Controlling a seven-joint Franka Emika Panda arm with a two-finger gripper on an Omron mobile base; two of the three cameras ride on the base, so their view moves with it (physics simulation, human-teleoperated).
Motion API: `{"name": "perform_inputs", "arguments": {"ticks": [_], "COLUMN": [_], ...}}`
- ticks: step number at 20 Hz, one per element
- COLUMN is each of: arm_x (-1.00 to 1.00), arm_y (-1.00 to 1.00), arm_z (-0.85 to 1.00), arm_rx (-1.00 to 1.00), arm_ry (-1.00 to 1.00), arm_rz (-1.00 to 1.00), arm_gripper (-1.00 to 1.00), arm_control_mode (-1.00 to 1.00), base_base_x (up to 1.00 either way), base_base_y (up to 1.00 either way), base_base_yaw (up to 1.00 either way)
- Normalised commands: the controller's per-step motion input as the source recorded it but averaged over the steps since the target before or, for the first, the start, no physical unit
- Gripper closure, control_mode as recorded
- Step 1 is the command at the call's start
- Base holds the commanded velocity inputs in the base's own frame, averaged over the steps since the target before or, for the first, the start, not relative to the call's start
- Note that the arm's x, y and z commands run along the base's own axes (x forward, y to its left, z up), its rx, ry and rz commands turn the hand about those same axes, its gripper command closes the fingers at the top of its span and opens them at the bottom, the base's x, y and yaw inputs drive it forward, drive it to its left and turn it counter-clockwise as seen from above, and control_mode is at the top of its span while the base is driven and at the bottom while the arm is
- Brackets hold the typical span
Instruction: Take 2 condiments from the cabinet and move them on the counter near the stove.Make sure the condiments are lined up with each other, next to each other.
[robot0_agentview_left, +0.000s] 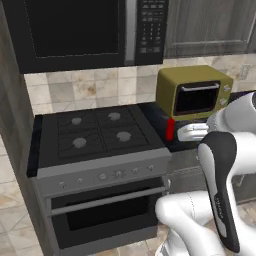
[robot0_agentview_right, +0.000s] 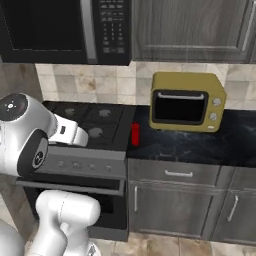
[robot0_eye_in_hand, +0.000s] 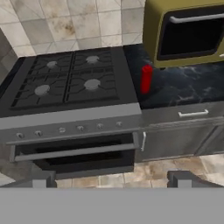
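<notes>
Condiments come next: the gripper (robot0_eye_in_hand: 111, 181) is wide open and holds nothing. One red bottle (robot0_eye_in_hand: 146, 79) stands on the surface (robot0_eye_in_hand: 183, 89) just beside the stove (robot0_eye_in_hand: 65, 83). Judging so, the brown one should go close beside it, in line.

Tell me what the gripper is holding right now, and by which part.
Nothing. The two-finger gripper is open and empty, well back from the red squeeze bottle, which stands on the black marble-look counter beside the stove.
</notes>
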Motion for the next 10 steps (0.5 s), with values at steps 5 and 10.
{"name": "perform_inputs", "arguments": {"ticks": [5,10], "arm_x": [0.00,0.00], "arm_y": [0.00,0.00], "arm_z": [0.00,0.00], "arm_rx": [0.00,0.00], "arm_ry": [0.00,0.00], "arm_rz": [0.00,0.00], "arm_gripper": [-1.00,-1.00], "arm_control_mode": [1.00,1.00], "base_base_x": [-0.68,-0.05], "base_base_y": [-0.29,-0.40], "base_base_yaw": [-0.45,-0.66]}}
